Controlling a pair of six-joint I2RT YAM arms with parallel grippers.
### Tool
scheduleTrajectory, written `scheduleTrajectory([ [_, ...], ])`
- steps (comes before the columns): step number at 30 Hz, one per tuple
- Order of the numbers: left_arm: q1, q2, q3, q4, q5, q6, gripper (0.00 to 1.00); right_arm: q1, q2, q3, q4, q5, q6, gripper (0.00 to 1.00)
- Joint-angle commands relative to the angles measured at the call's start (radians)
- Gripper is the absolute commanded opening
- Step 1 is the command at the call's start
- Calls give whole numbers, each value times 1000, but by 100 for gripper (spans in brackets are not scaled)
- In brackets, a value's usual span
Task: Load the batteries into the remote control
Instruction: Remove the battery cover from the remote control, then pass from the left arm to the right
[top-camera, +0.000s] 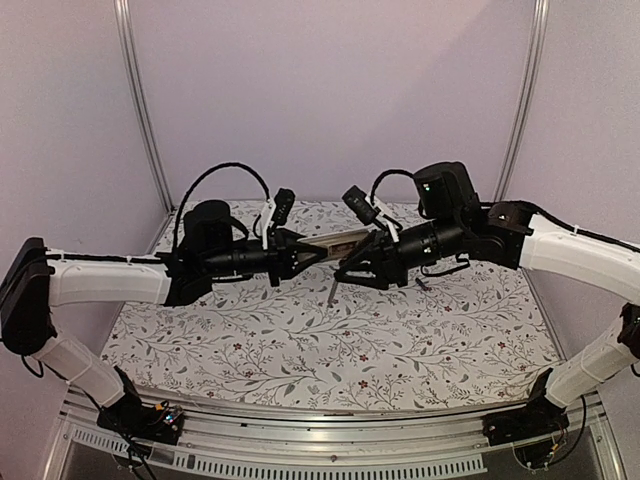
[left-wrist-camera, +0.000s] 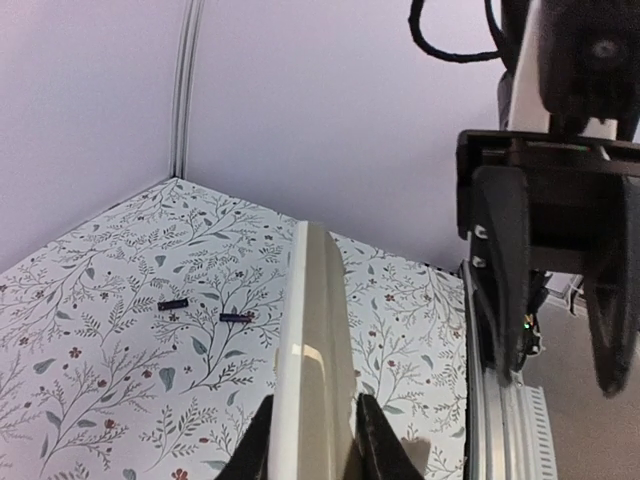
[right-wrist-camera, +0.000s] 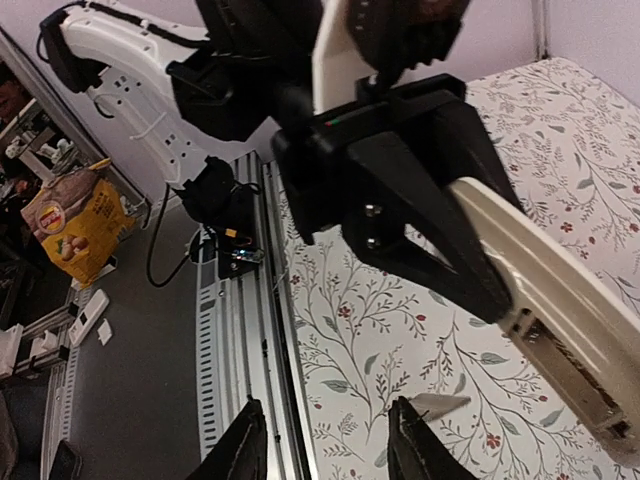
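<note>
Closest to the arm bases, low under the remote control (left-wrist-camera: 315, 330), a small flat tan-grey piece (right-wrist-camera: 440, 403) lies on the flowery table (top-camera: 300, 350). It looks like the cover. The right gripper (right-wrist-camera: 330, 445) hangs just beside the free end of the remote. Its two fingers stand a fair way apart, and nothing is between them.

The left gripper (left-wrist-camera: 318, 442) holds the remote up in the air, above the table. Its fingers squeeze both sides of one end of the remote. The remote lies almost flat, like a little bridge. Its long side runs across the table from the left gripper toward the right gripper, and the free end points at the right arm. The battery recess (right-wrist-camera: 565, 365) shows in the tan-grey back, near that free end. It looks open and empty.

Farther away than the remote, and well apart from it, the batteries (left-wrist-camera: 173, 303) lie on the table. They are two tiny dark sticks. The second one (left-wrist-camera: 236, 318) is near the first, and both lie flat.

I think the step now is getting ready to pass the remote to the right gripper. The remote is held, the cover is off, and no battery is in. For the next move, the right gripper has to close on the free end of the remote, and then the left gripper has to let go. Later a battery has to be turned to lie along the recess.
</note>
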Motion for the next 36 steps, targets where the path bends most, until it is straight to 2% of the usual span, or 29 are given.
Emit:
scheduleTrajectory([
  [1,-24,-11,38,-36,-90,103,0,29,-44,-48,85,-62,9,41],
  [3,-24,-15,40,-49,-125,124,0,16,-52,-62,80,-26,25,42],
  [6,-23,-7,50,-71,-205,140,0,-12,-59,-65,71,66,59,36],
  [9,-14,5,69,-99,-272,131,0,-47,-71,-62,67,137,105,37],
  [11,-2,3,73,-108,-266,94,0,-59,-81,-61,67,152,126,39],
  [15,10,-29,62,-118,-219,-13,0,-63,-109,-64,61,152,111,46],
  [17,7,-50,52,-132,-195,-88,0,-63,-125,-65,51,149,83,59],
  [21,6,-107,19,-154,-136,-199,0,-62,-162,-90,61,140,-153,98],
  [23,3,-135,11,-180,-114,-230,0,-58,-184,-116,92,142,-290,99],
  [28,-6,-180,0,-239,-81,-282,0,1,-207,-172,207,172,-806,99],
  [31,-13,-197,-11,-245,-67,-293,0,13,-156,-128,265,188,-938,99],
  [36,-25,-213,-20,-256,-64,-292,0,53,-35,-33,231,214,-1060,99],
])
